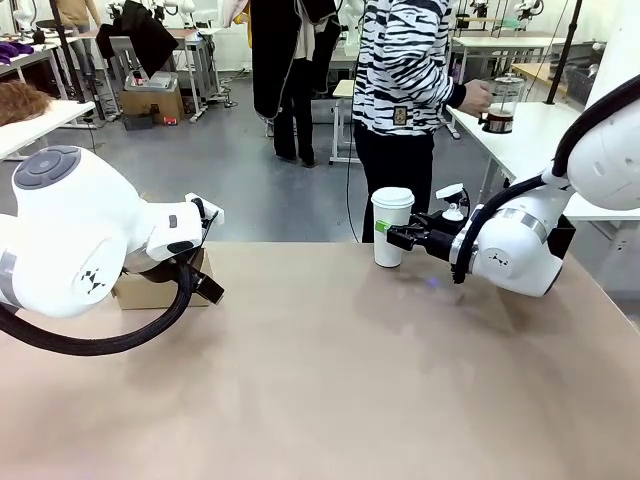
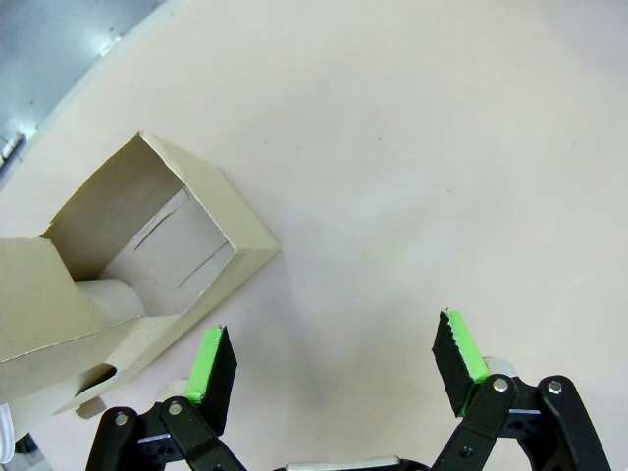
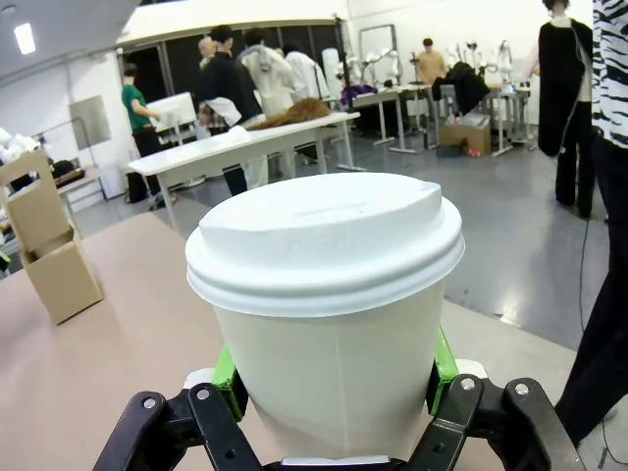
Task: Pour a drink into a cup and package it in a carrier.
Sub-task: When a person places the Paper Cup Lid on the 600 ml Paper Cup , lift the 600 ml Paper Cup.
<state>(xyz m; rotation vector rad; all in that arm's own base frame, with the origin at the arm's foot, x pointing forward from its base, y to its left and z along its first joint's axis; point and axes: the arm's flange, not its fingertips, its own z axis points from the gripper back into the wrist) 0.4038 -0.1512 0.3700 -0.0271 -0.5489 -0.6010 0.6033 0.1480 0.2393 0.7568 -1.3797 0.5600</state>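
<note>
On the tan table (image 1: 320, 380), my right gripper (image 1: 398, 238) clamps the lidded white paper cup (image 1: 391, 225) upright, presumably for transfer, while my left gripper (image 2: 334, 358) hovers spread beside the boxy brown cardboard carrier (image 2: 147, 250).

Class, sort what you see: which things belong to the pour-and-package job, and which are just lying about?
Job: cup, held by right gripper; carrier; press pot with drink, in a person's hand.
Lying about: floor box; purple cloth.
</note>
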